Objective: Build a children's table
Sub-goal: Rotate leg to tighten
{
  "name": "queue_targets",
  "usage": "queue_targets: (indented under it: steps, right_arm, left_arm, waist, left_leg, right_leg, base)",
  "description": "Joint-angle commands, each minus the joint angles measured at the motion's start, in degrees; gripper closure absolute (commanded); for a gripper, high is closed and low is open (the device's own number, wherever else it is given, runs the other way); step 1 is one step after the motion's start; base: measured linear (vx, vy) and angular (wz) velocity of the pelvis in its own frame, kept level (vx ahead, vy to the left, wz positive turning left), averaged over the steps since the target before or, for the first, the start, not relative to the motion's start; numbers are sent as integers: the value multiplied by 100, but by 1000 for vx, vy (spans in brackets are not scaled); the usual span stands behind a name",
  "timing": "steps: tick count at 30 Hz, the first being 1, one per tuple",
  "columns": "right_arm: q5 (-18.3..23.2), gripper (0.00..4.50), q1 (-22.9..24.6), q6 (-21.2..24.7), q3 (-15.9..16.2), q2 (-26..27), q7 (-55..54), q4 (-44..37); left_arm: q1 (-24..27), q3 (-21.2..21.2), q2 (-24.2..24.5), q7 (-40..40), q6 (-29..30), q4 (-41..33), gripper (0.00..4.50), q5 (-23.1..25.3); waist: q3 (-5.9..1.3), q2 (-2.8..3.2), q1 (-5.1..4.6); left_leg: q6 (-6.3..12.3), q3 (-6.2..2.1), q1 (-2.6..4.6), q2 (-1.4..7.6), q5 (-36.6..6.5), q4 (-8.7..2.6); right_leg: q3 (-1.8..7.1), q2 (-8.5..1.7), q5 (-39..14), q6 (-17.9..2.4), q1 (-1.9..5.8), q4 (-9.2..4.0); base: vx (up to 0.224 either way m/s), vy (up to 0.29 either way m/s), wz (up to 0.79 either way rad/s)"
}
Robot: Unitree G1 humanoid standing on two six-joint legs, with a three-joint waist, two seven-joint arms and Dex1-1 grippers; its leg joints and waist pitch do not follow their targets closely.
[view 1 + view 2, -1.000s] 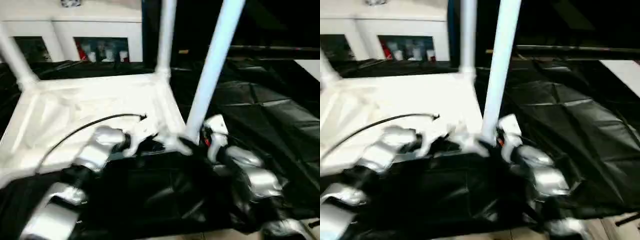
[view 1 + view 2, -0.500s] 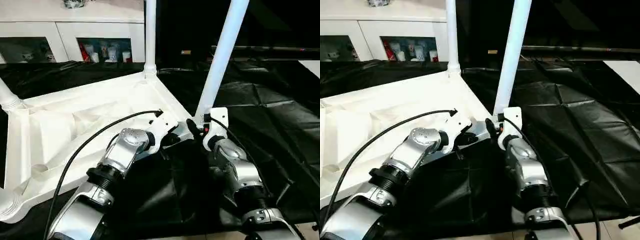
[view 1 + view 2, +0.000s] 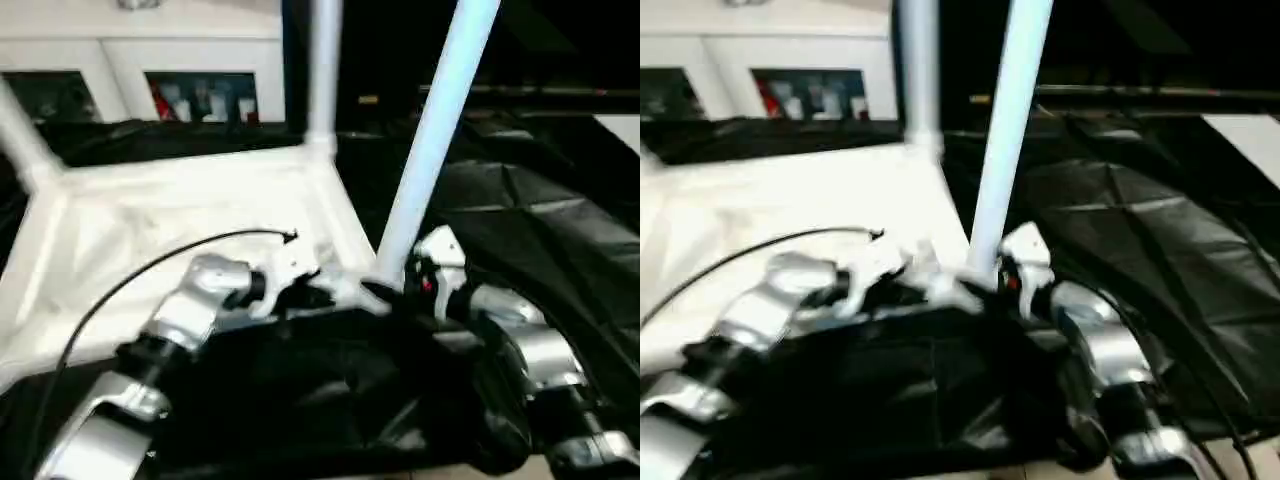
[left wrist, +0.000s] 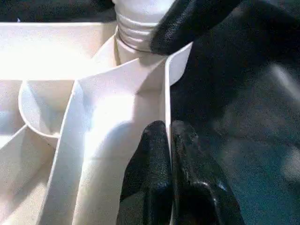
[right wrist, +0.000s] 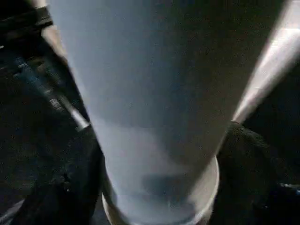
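The children's table lies upside down, its white ribbed top on the black cloth. Three white legs stand up from its corners: one at the far left, one at the back, and one at the near right corner, leaning a little to the right. My left gripper is shut on the thin rim wall of the top, just beside that near right corner socket. My right gripper sits at the base of the near right leg, with the leg between its jaws.
The black-draped work table stretches away to the right. A white cabinet with glass doors stands behind it. A black cable arcs over my left forearm. A dark bar runs across the back right.
The head camera has hardly moved, but the table has shifted a little. Both grippers stay at the same near right corner, the left one still on the rim.
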Motion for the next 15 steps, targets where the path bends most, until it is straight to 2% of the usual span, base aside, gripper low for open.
queue_targets:
  steps: [1, 5, 6, 9, 10, 11, 13, 15]
  right_arm:
    - [82, 84, -14, 29, -50, -228, 275, -186]
    - [18, 84, -7, -46, 47, -302, 464, -193]
    - [-82, 84, -23, -151, 89, -304, 412, -127]
    - [-181, 84, -40, -263, 145, -282, 373, -15]
    - [-189, 84, -61, -279, 123, -239, 312, 44]
    - [-189, 84, -61, -279, 123, -239, 312, 44]
    - [-183, 119, -94, -271, 97, -185, 274, 88]
    - [-171, 124, -98, -253, 89, -175, 284, 81]
  left_arm:
    - [62, -148, 60, -147, -67, 135, 450, 126]
    - [14, -139, 119, -133, -161, 207, 450, 124]
    - [-6, -139, 117, -133, -160, 234, 450, 123]
    - [-76, -169, 72, -118, -153, 300, 450, 146]
    - [-136, -152, 1, -59, -155, 378, 450, 140]
    - [-136, -152, 1, -59, -155, 378, 450, 140]
    - [-214, -159, -50, 20, -246, 523, 450, 186]
    - [-218, -161, -50, 12, -254, 532, 450, 183]
  waist:
    - [-341, -29, 14]
    - [-343, -49, 33]
    - [-341, -76, 32]
    - [-336, -70, 38]
    - [-332, -93, 34]
    - [-329, -84, 38]
    - [-332, -63, 47]
    - [-336, -47, 57]
  left_leg:
    - [443, -65, 81, 272, -772, -365]
    - [413, -65, 70, 265, -719, -363]
    - [422, -60, 62, 255, -699, -361]
    - [395, -62, 67, 255, -696, -360]
    - [389, -58, 66, 257, -710, -360]
    - [382, -59, 64, 251, -722, -360]
    - [357, -62, 80, 259, -766, -362]
    - [344, -66, 84, 261, -779, -363]
  right_leg:
    - [301, -408, -209, -1482, 265, -381]
    - [307, -428, -220, -1449, 282, -378]
    - [305, -427, -242, -1440, 286, -381]
    - [305, -431, -375, -1415, 276, -387]
    - [307, -434, -427, -1409, 272, -396]
    - [305, -434, -476, -1408, 271, -399]
    - [306, -427, -521, -1394, 260, -407]
    - [306, -428, -493, -1396, 261, -400]
  base:
    - [0, 0, 0]
    - [0, 0, 0]
    - [0, 0, 0]
    - [0, 0, 0]
    - [0, 0, 0]
    - [0, 0, 0]
    - [0, 0, 0]
    - [0, 0, 0]
